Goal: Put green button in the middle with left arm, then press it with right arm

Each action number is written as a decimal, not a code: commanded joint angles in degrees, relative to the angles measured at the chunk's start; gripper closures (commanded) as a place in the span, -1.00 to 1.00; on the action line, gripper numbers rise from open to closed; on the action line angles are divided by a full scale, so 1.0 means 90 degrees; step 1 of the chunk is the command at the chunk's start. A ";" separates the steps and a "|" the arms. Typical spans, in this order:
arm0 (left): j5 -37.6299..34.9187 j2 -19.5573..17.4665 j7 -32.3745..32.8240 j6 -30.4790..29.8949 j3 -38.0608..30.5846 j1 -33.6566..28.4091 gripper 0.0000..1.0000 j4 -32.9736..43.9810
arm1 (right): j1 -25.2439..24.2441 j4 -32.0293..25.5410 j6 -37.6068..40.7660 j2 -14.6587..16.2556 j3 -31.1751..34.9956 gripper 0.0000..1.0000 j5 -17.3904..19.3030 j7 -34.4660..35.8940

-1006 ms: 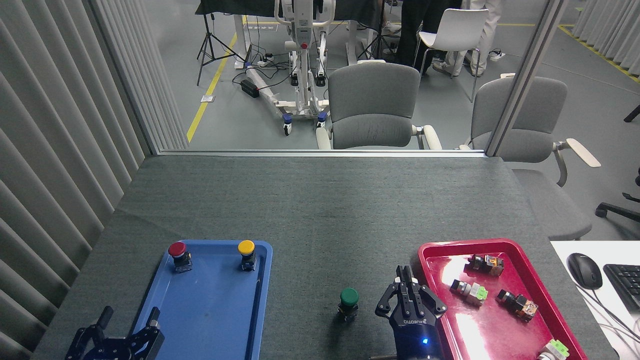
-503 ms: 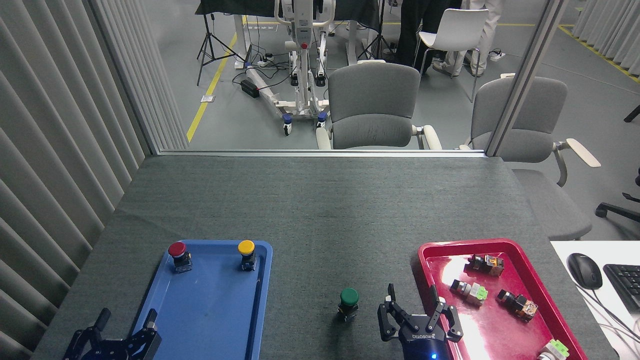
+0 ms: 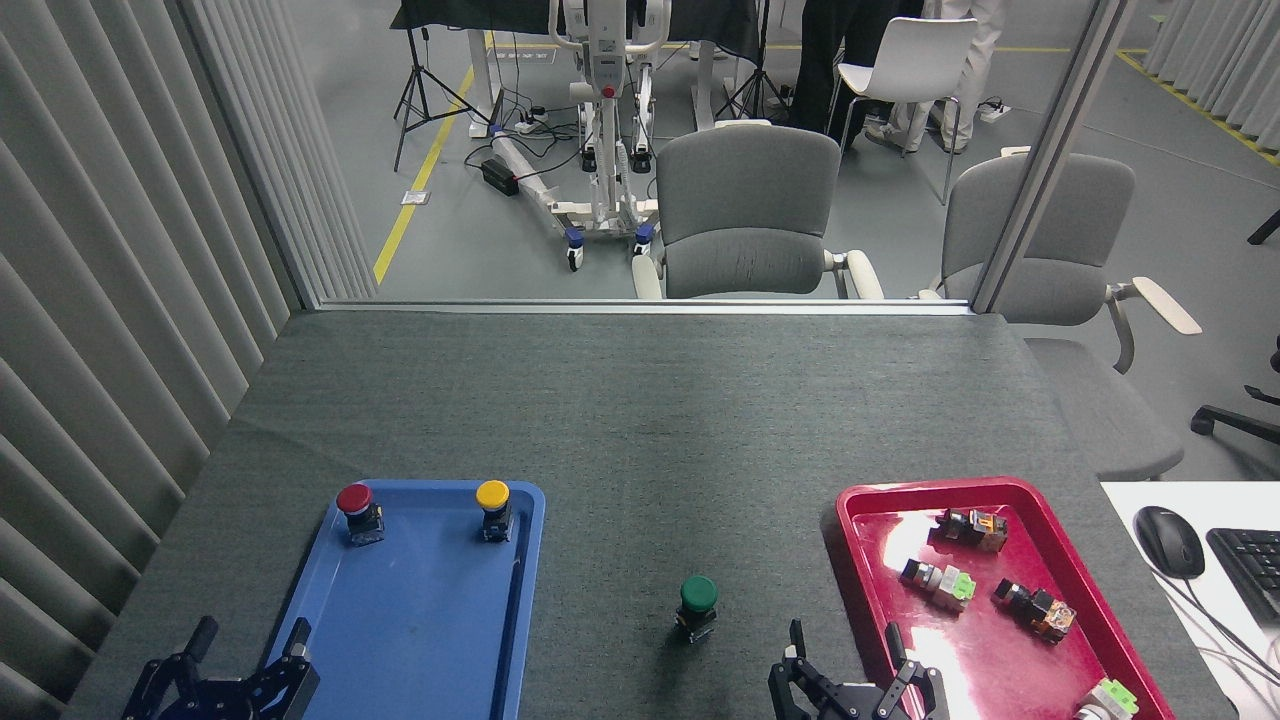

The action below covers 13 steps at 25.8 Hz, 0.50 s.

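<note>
One green button (image 3: 697,605) stands upright on the middle (image 3: 640,440) of the dark grey cloth, at about 6 o'clock on the table, between the blue tray (image 3: 420,610) and the red tray (image 3: 985,610) and touching neither. The right arm (image 3: 858,672) sits low at 5 o'clock from the button, just beside the red tray's near-left rim, its fingers spread apart and holding nothing. The left arm (image 3: 245,640) rests at 8 o'clock, over the near-left corner of the blue tray, its fingers likewise parted and empty. A red-capped button (image 3: 357,510) and a yellow-capped button (image 3: 494,508) stand along the far side of the blue tray, while small switch parts (image 3: 940,582) lie scattered in the red one. Judging by its build, the green button is light, hard and rigid, top-heavy on a narrow black base, so it could tip if nudged sideways. Any grip would best fall on the blocky base's flat sides, below the domed cap, which looks smooth and likely slippery. A press should come straight down on the cap's centre.
</note>
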<state>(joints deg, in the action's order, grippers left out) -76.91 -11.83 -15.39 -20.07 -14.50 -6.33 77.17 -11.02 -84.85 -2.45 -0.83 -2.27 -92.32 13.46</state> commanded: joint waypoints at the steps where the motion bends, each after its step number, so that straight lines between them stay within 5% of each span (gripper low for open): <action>1: 0.0000 -0.0004 0.0001 0.0003 0.0000 0.0000 -0.99 0.0000 | -0.0055 -0.0132 -0.0020 0.0004 -0.0001 -0.98 -0.0006 0.0038; 13: 0.0088 -0.0023 -0.0009 0.0003 0.0000 -0.0010 -0.99 0.0019 | -0.0103 -0.0211 -0.0060 0.0121 0.0018 -0.98 -0.0026 0.0497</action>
<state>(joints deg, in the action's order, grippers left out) -76.19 -11.90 -15.49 -19.98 -14.50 -6.33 77.34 -11.80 -86.80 -2.97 0.01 -2.19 -92.49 16.00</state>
